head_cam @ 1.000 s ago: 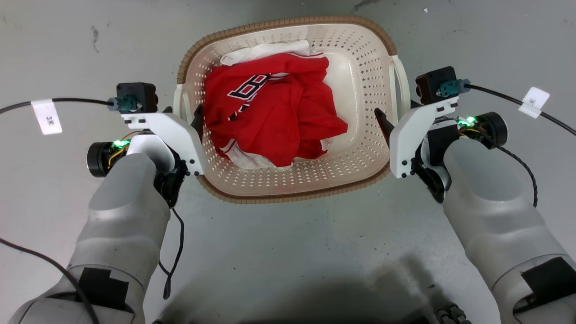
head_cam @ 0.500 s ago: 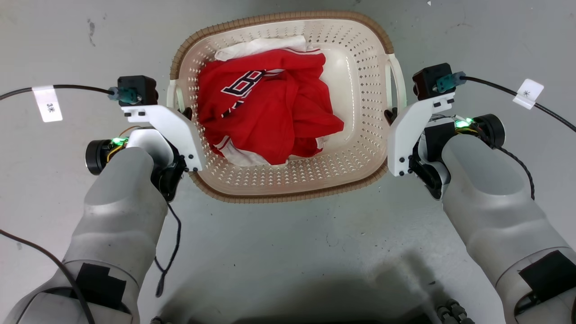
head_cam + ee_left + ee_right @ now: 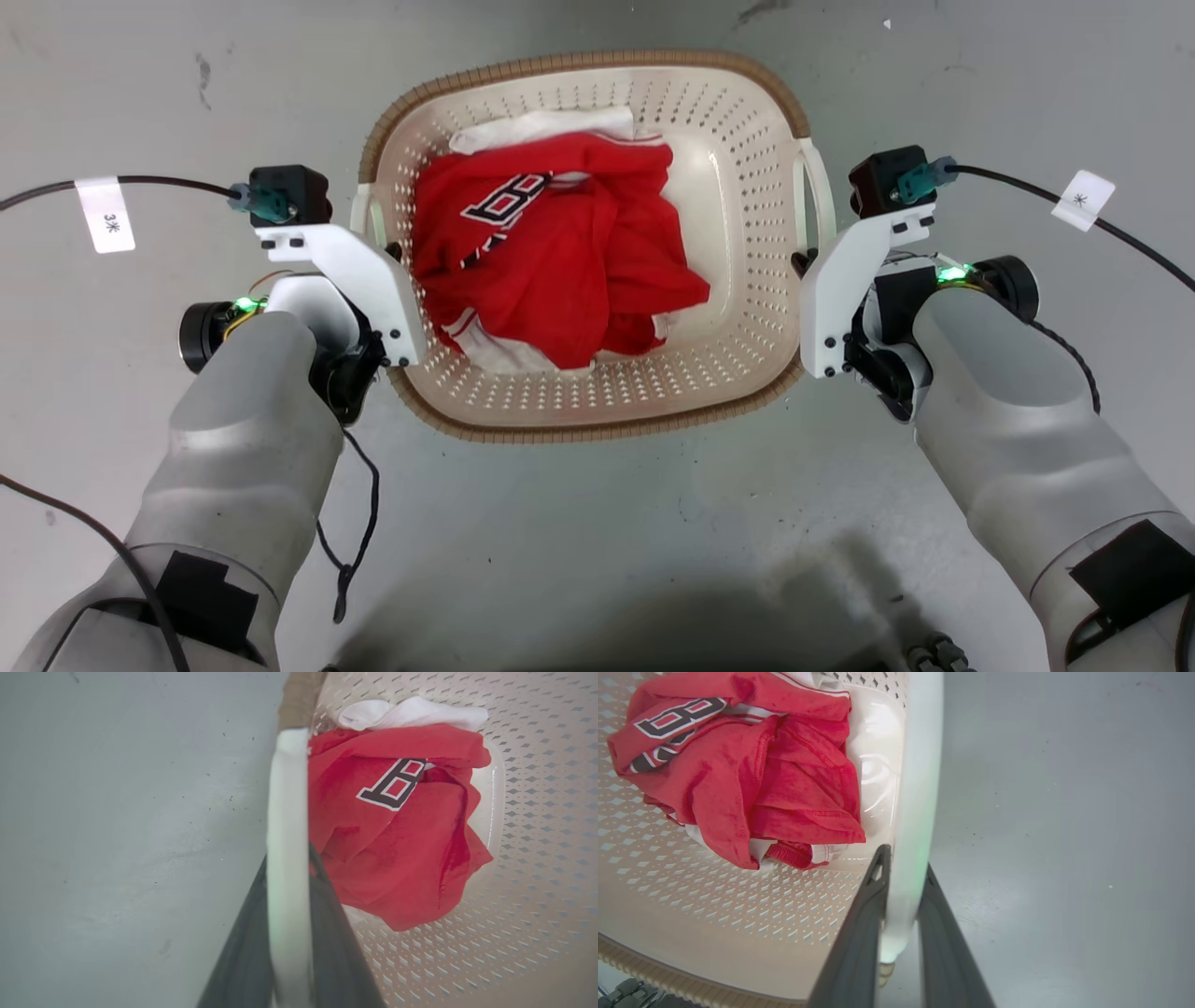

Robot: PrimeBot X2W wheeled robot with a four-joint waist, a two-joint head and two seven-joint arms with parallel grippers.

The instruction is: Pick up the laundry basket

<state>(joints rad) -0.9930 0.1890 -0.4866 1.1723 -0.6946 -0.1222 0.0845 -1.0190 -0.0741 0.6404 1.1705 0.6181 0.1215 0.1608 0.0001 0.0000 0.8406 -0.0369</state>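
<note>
The laundry basket (image 3: 597, 431) is cream perforated plastic with a brown woven rim, and sits on the grey floor between my arms. A crumpled red jersey (image 3: 560, 252) and a white cloth (image 3: 541, 126) lie inside it. My left gripper (image 3: 394, 252) is shut on the basket's left white loop handle (image 3: 287, 812), one dark finger on each side. My right gripper (image 3: 801, 263) is shut the same way on the right handle (image 3: 915, 788). In the head view the white camera brackets hide most of the fingers.
Grey concrete floor (image 3: 597, 541) surrounds the basket on all sides. Black cables with white tags (image 3: 107, 215) trail off both wrists toward the sides. A dark shadow and part of my base (image 3: 934, 649) lie at the bottom edge.
One second ago the fingers stood apart around the handles; now both grippers are closed on them. The arms have drawn slightly inward, and the whole picture has shifted a little.
</note>
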